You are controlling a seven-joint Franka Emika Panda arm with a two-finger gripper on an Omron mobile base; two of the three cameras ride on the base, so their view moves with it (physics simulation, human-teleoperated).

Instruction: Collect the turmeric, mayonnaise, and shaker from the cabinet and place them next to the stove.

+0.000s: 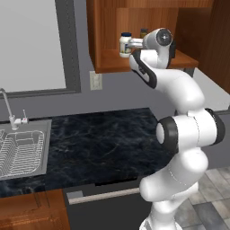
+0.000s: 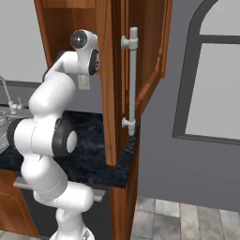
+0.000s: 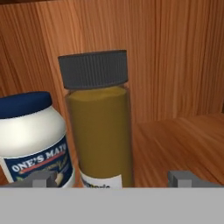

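The slim olive-yellow turmeric bottle with a dark cap (image 3: 100, 127) stands upright on the floor of the reddish-brown wooden wall cabinet (image 3: 183, 135), just beside the squat white mayonnaise jar (image 3: 33, 140). It lies straight ahead of the two-finger gripper (image 3: 114, 178), long axis vertical, between spread fingertips (image 3: 181, 178) that hold nothing.

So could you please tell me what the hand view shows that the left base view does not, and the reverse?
Hand view alone: the print on the squat white mayonnaise jar and both spread fingertips.
Left base view alone: the steel sink, black marbled counter and white arm.
Shared: that jar, the slim olive-yellow turmeric bottle and the reddish-brown wooden cabinet.
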